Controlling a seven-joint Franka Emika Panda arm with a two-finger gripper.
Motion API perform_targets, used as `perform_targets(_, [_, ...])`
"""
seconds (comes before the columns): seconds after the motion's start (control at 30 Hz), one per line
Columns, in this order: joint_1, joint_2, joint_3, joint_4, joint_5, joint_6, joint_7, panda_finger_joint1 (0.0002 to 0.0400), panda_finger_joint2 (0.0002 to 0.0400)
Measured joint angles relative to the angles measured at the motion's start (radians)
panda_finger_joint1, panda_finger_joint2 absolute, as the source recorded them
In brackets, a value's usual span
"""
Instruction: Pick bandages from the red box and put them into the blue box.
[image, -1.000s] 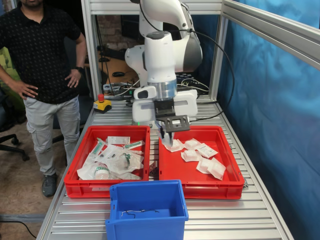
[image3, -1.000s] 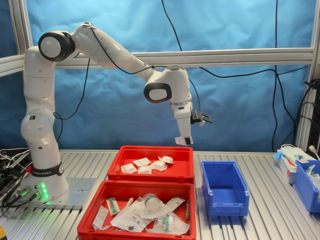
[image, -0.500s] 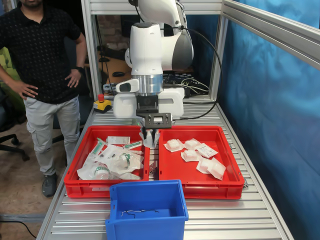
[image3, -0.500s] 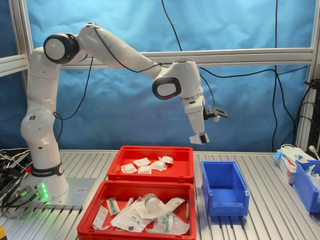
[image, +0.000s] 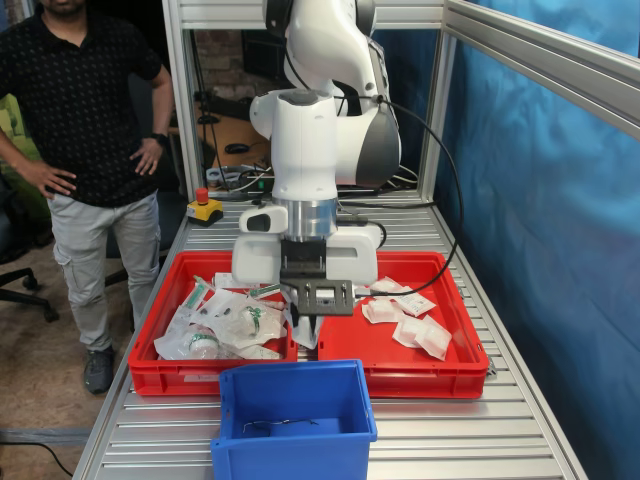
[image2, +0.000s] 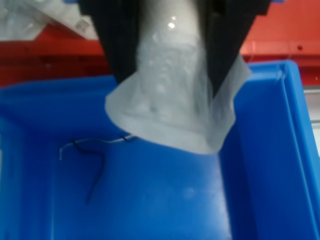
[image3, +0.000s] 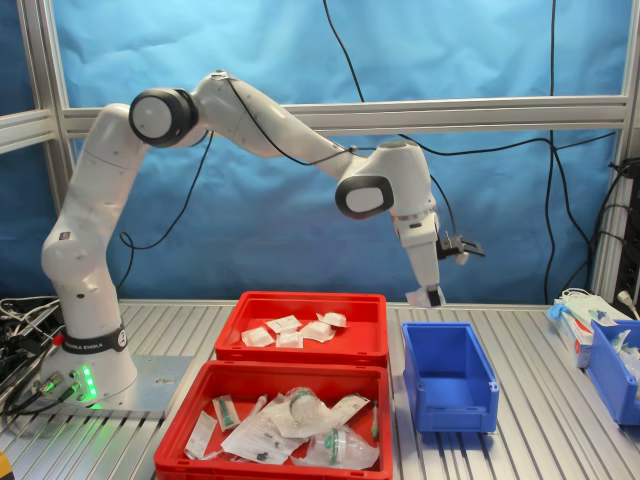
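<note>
1. First exterior view: we see the gripper (image: 312, 322) hanging between the two red crates, just behind the blue box (image: 293, 418). A white bandage (image: 308, 330) dangles from it. Other bandages stay in the red box (image: 462, 352). Released here, the packet may, we judge, strike the rim.

2. Wrist view: we see dark fingers (image2: 119, 40) closed on the bandage (image2: 175, 100), above the blue box's floor (image2: 150, 200). It is pinched near one edge, so it could slip.

3. Second exterior view: we see the gripper (image3: 428, 296) above the blue box's (image3: 449, 378) near-crate end, not its centre.
</note>
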Motion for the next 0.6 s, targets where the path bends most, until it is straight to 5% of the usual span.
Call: perform_targets(0.6, [0.000, 0.138, -0.017, 0.078, 0.047, 0.000, 0.000, 0.0085, 0.0085])
